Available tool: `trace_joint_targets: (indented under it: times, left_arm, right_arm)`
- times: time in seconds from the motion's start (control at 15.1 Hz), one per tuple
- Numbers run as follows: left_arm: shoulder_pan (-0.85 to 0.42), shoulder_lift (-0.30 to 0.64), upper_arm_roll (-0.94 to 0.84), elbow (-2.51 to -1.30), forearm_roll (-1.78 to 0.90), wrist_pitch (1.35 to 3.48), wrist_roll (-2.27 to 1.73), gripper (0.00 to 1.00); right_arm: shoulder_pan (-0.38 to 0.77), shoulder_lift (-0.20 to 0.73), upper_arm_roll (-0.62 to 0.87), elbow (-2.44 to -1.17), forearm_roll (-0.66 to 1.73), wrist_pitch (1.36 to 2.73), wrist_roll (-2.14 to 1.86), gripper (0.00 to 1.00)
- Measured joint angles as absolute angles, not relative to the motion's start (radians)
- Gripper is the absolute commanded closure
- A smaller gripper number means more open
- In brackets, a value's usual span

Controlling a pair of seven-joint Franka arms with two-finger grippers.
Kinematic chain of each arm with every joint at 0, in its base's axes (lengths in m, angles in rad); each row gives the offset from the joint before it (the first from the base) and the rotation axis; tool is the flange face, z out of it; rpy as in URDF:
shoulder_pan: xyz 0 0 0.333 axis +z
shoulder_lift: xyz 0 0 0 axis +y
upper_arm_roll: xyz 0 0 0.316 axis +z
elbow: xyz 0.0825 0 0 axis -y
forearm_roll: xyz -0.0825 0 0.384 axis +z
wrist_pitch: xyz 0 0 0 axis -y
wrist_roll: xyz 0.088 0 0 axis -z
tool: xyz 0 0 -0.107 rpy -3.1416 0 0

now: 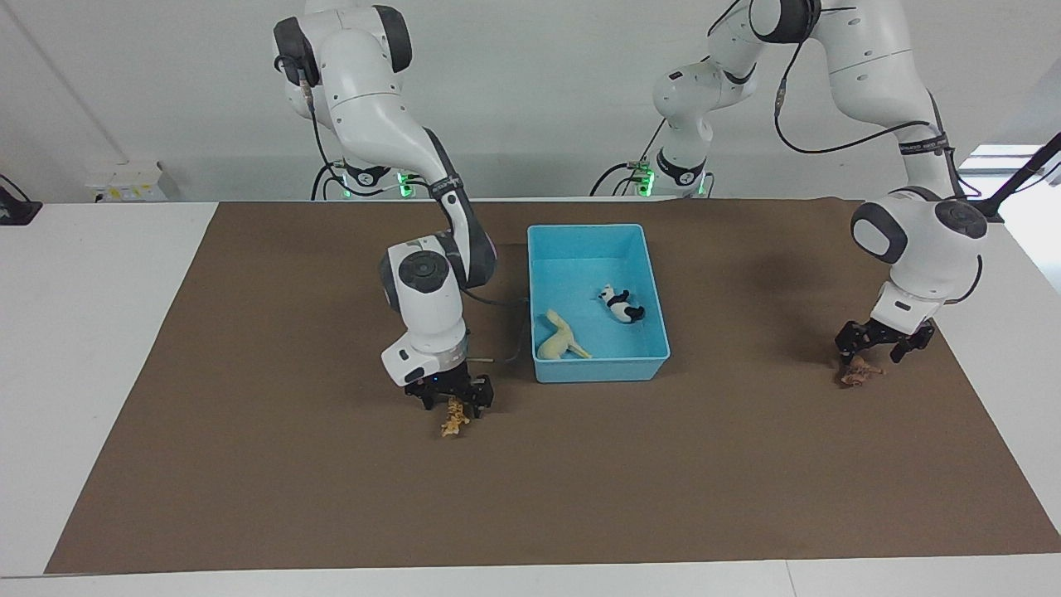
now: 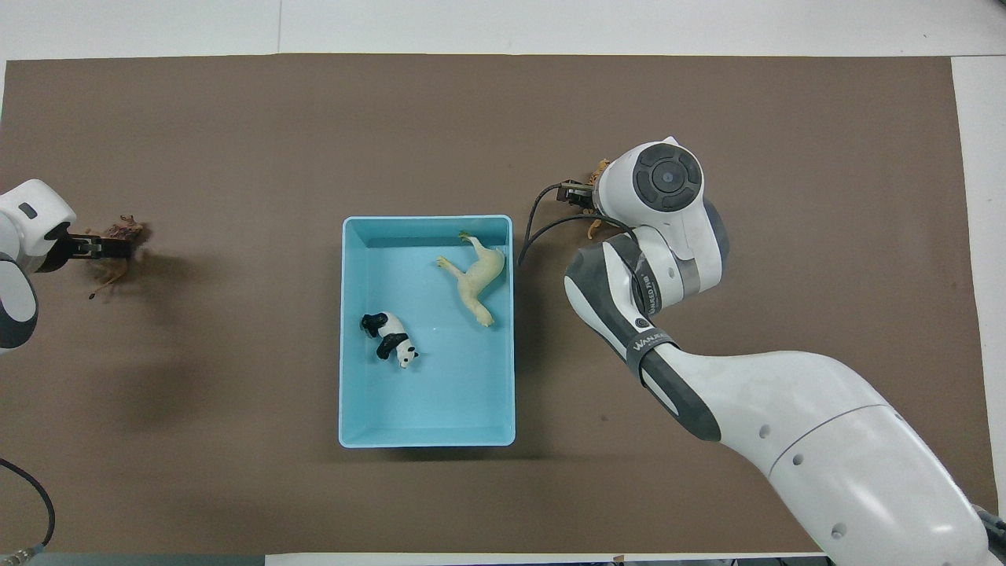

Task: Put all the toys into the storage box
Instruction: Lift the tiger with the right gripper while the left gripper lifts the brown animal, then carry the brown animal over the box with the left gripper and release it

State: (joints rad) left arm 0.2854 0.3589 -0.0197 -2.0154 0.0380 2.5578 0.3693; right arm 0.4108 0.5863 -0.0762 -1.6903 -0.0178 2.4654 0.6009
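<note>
The light blue storage box stands mid-table with the cream horse and the panda lying in it. My right gripper is open around the orange tiger, which stands upright on the mat beside the box, toward the right arm's end. My left gripper is open and low over the dark brown lion, which lies on the mat toward the left arm's end. In the overhead view the right wrist hides most of the tiger.
A brown mat covers the table. A black cable loops from the right wrist next to the box wall. White table edge borders the mat.
</note>
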Motion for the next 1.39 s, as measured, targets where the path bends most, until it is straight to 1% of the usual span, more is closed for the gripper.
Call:
trace_joint_targets:
  times: [0.13, 0.2, 0.33, 0.4, 0.66, 0.86, 0.99, 1.06, 1.19, 1.32, 1.39]
  left_arm:
    - [0.285, 0.358, -0.021, -2.035, 0.038, 2.568, 0.369, 0.0]
    - [0.285, 0.356, -0.022, -2.046, 0.038, 2.585, 0.369, 0.23]
    - [0.284, 0.352, -0.025, -2.058, 0.037, 2.597, 0.365, 0.75]
    - [0.283, 0.349, -0.027, -2.061, 0.037, 2.596, 0.357, 1.0]
    - [0.279, 0.337, -0.029, -2.036, 0.037, 2.53, 0.326, 1.0]
    - [0.26, 0.336, -0.034, -1.982, 0.037, 2.456, 0.229, 1.0]
    - [0.219, 0.317, -0.035, -1.93, 0.037, 2.346, 0.133, 1.0]
    - [0.192, 0.292, -0.037, -1.908, 0.036, 2.278, 0.072, 1.0]
    - [0.123, 0.212, -0.042, -1.884, 0.034, 2.129, -0.077, 1.0]
    - [0.005, 0.12, -0.048, -1.881, 0.029, 1.993, -0.281, 1.0]
    - [-0.079, 0.083, -0.05, -1.883, 0.028, 1.941, -0.402, 1.0]
  right_arm:
    - [0.412, 0.583, -0.075, -1.69, -0.018, 2.465, 0.592, 1.0]
    - [0.412, 0.582, -0.074, -1.69, -0.018, 2.465, 0.586, 1.0]
    - [0.412, 0.582, -0.075, -1.69, -0.019, 2.465, 0.579, 1.0]
    - [0.411, 0.582, -0.076, -1.69, -0.019, 2.465, 0.577, 1.0]
    - [0.411, 0.583, -0.077, -1.682, -0.028, 2.442, 0.569, 1.0]
    - [0.41, 0.58, -0.081, -1.638, -0.061, 2.359, 0.567, 1.0]
    - [0.406, 0.567, -0.085, -1.586, -0.065, 2.272, 0.567, 1.0]
    - [0.401, 0.554, -0.086, -1.561, -0.065, 2.229, 0.566, 1.0]
    - [0.39, 0.517, -0.087, -1.532, -0.067, 2.171, 0.553, 1.0]
    - [0.379, 0.476, -0.087, -1.527, -0.067, 2.127, 0.522, 1.0]
    - [0.375, 0.463, -0.087, -1.527, -0.067, 2.114, 0.511, 1.0]
